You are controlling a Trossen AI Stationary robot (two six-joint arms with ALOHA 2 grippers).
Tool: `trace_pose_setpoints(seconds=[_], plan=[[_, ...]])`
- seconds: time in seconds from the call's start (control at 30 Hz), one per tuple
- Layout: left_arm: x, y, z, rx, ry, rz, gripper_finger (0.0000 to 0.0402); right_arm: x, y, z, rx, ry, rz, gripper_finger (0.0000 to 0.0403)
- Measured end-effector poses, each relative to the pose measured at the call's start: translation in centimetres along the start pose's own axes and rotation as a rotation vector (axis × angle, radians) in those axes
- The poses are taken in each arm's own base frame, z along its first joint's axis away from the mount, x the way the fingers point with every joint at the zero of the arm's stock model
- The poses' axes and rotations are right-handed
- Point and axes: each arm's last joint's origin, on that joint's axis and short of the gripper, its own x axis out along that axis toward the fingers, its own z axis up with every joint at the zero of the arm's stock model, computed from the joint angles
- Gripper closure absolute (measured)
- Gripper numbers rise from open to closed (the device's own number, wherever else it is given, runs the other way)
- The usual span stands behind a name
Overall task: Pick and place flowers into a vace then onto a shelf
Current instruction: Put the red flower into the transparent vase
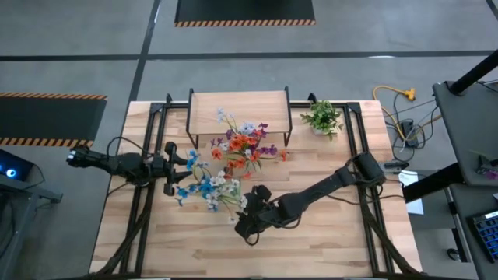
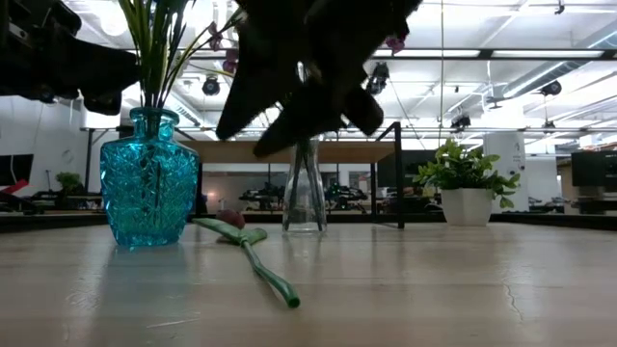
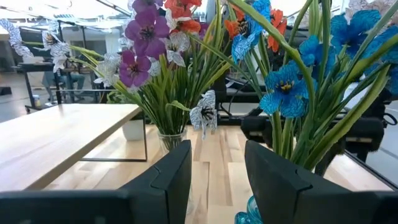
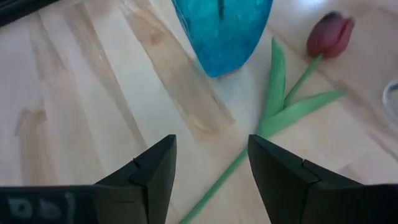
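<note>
Right claw (image 4: pixel 208 168) open, poised above tulip (image 4: pixel 298 93) stem.

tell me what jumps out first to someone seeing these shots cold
Two bouquets dominate mid-table: blue blooms in a turquoise glass vase and purple, orange and white ones in a clear vase nearer the shelf. A lone red tulip lies flat on the table beside the turquoise vase, with the right tool open just above its stem. The left tool sits by the blue bouquet.

free: bare tabletop (image 1: pixel 311 241) at the near edge | blocked: blue vase (image 2: pixel 149 183), clear vase (image 2: pixel 305 188) mid-tabletop | shelf (image 1: pixel 240 109) behind
</note>
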Motion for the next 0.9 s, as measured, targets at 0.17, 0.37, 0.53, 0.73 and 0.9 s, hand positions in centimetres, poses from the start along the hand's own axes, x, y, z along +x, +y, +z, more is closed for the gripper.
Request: trace_pose_setpoints(seconds=[0.17, 0.37, 0.53, 0.73, 0.9], plan=[[0.0, 0.0, 0.0, 0.0, 0.0, 0.001, 0.0267, 2.3, -0.1, -1.9, 0.048, 0.026, -0.031, 0.0216], [0.0, 0.0, 0.0, 0.0, 0.001, 0.001, 0.0267, 4.9, -0.1, -3.6, 0.066, 0.007, -0.023, 0.023], [0.0, 0.0, 0.0, 0.001, 0.001, 0.001, 0.0267, 5.9, -0.5, -4.2, 0.06, 0.016, -0.048, 0.0245], [0.0, 0.0, 0.0, 0.0, 0.001, 0.001, 0.0267, 6.9, -0.9, -4.9, 0.011, 0.096, -0.028, 0.026], [0.0, 0.0, 0.0, 0.0, 0.001, 0.001, 0.0267, 6.7, -1.3, -5.0, -0.011, 0.145, -0.052, 0.0277]])
